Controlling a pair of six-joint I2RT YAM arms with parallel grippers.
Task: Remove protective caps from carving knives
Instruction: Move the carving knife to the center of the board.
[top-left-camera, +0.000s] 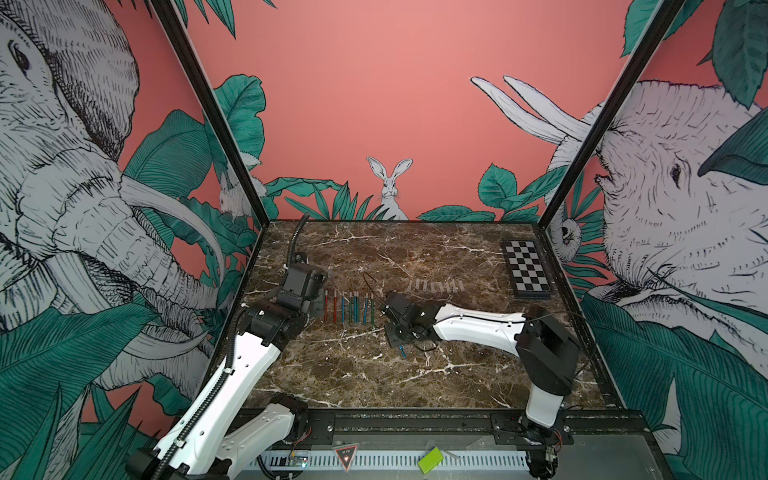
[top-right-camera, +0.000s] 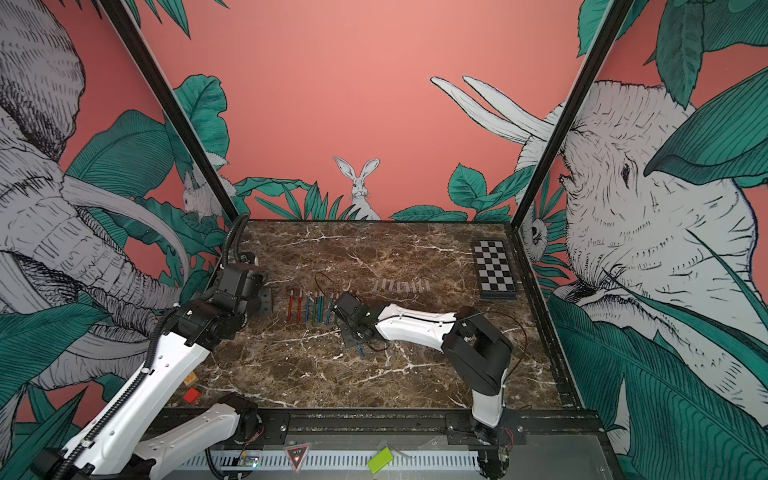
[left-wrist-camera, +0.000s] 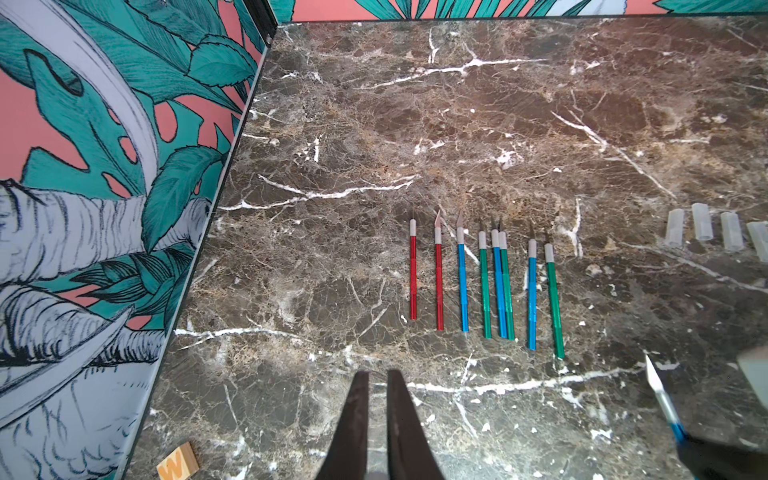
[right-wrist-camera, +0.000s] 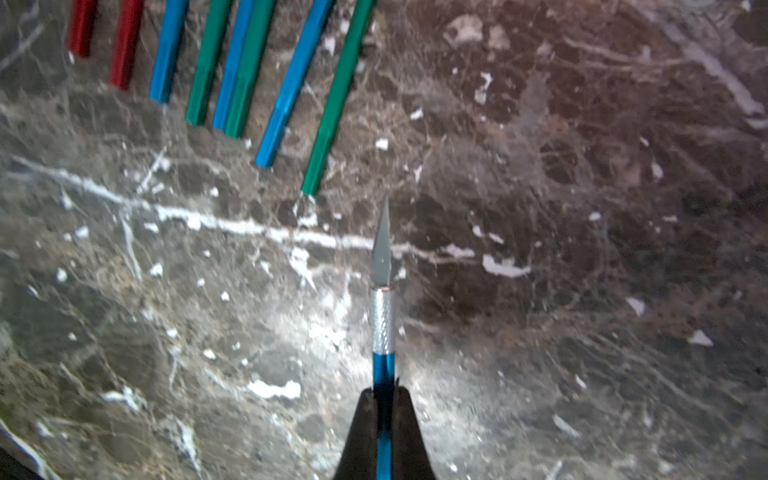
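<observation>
Slipping could be caused by the narrow hold: the bare blue knife (right-wrist-camera: 383, 324) is clamped in the right gripper (right-wrist-camera: 384, 395), four o'clock of the knife row (top-left-camera: 343, 307); left gripper (left-wrist-camera: 377, 374) closed, empty.

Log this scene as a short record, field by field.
knives: eight in a row on the table; two red, three blue, three green; blades bare
caps: loose in their own row, apart from the knives
left end effector: shut, empty, by the row's red end
right end effector: shut on a blue knife, blade bare
checkerboard: far right corner
</observation>
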